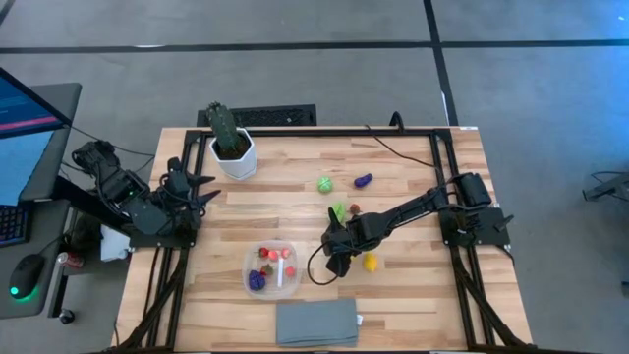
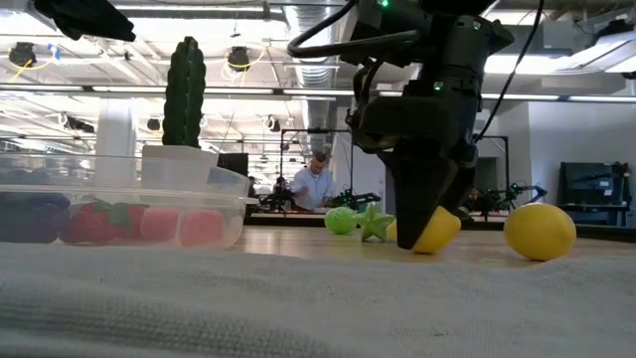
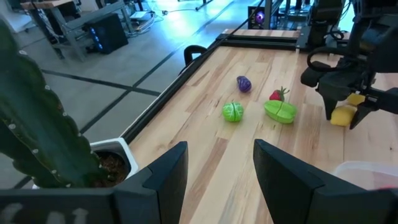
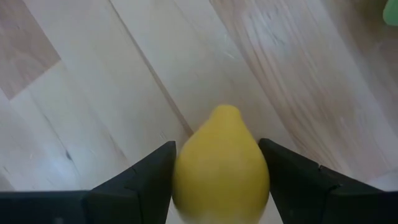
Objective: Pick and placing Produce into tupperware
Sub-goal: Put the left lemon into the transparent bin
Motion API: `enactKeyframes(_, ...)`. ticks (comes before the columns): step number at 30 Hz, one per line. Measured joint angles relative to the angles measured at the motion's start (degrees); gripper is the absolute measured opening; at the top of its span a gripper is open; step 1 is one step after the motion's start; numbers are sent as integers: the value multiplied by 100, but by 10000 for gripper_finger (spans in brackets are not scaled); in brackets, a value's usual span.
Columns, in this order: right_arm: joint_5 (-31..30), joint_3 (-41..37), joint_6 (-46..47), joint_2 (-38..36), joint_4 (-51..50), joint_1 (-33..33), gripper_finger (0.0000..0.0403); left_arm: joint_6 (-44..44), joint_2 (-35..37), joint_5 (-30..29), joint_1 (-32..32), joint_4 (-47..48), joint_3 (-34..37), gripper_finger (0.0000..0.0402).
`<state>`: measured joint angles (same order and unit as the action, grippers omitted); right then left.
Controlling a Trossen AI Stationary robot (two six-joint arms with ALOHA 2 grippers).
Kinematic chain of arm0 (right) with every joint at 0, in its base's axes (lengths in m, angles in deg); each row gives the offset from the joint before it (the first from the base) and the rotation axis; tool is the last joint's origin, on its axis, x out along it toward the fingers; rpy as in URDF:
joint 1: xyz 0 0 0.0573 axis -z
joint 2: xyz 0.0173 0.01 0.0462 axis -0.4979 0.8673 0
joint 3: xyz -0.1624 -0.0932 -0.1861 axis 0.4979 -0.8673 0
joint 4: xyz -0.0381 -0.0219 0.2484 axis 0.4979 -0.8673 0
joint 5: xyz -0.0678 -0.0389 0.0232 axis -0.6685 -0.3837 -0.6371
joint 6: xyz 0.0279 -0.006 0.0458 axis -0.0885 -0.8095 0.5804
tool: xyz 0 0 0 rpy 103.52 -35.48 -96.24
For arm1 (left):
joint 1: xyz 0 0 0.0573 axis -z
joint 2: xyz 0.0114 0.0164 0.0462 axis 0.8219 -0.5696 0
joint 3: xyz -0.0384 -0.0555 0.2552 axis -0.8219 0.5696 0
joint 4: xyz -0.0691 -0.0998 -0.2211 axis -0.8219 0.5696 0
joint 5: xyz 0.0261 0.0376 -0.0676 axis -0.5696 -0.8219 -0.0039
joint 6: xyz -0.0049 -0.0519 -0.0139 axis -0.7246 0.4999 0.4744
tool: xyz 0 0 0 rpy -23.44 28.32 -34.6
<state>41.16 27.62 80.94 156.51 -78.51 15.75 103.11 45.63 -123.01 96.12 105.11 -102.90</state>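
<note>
The right gripper (image 1: 338, 262) stands low over the table (image 1: 413, 295), its jaws filled by a yellow lemon piece (image 4: 221, 165), with no gap left at either finger. Bare wood lies ahead of the jaws. Just beside them sits a second yellow piece (image 1: 371, 262). Behind the jaws a green star-shaped piece (image 2: 376, 223) crowds the way. Toward the tupperware (image 1: 248, 267) a loop of the arm's black cable crosses the strip of board; its low wall is the only other bar.

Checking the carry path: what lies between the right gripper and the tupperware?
In the high view, only bare wood and a loop of the arm's black cable lie between the right gripper, closed on a yellow lemon, and the tupperware.
</note>
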Motion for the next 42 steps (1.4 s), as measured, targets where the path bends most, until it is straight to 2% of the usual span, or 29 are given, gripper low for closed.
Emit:
enactKeyframes(11,11,-6,4,2,-13,0,224,33,0,-102,0,-6,0,174)
enactKeyframes(18,18,-7,4,7,10,0,264,48,0,-104,0,-6,0,174)
enactKeyframes(42,20,-24,66,-28,113,-2,269,100,0,-104,0,-11,0,174)
